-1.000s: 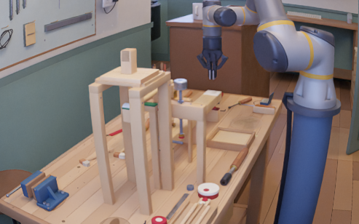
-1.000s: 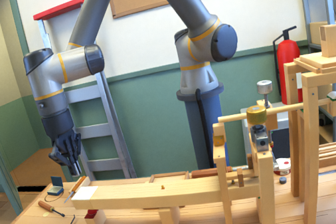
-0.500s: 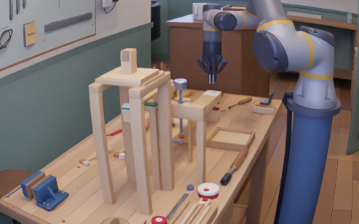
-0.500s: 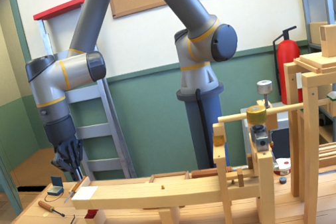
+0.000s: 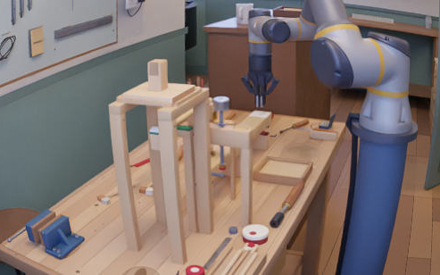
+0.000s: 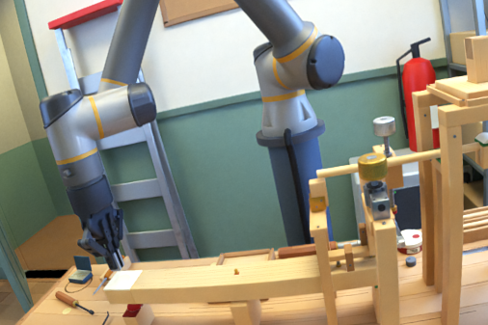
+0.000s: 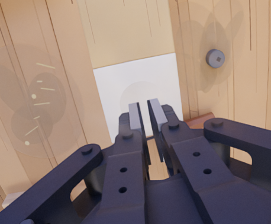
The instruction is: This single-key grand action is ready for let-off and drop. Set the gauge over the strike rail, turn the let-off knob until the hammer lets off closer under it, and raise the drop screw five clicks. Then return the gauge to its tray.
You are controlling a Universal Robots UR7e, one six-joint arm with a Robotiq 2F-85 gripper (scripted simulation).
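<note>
The white front end of the wooden key point(image 7: 136, 86) point(image 6: 123, 279) point(image 5: 260, 117) lies right under my gripper point(image 7: 143, 111) point(image 6: 115, 263) point(image 5: 259, 105). The gripper hangs just above it, closed and empty. The key runs back to the action frame. The gauge block point(image 5: 157, 74) point(image 6: 475, 59) stands on top of the tall strike rail frame point(image 5: 162, 96). The let-off knob point(image 5: 221, 103) point(image 6: 384, 127) is a grey cylinder on a stem beside the frame. The hammer point(image 6: 372, 166) sits on its shank below the rail. The empty wooden tray point(image 5: 283, 170) lies on the bench near the arm's base.
The workbench point(image 5: 109, 223) carries a blue vise point(image 5: 55, 232), a chisel point(image 5: 287, 203), a screwdriver point(image 6: 72, 302) and small red-and-white discs point(image 5: 255, 233). A small grey button point(image 7: 215, 58) lies on the bench beside the key. A ladder point(image 6: 144, 190) stands behind the arm.
</note>
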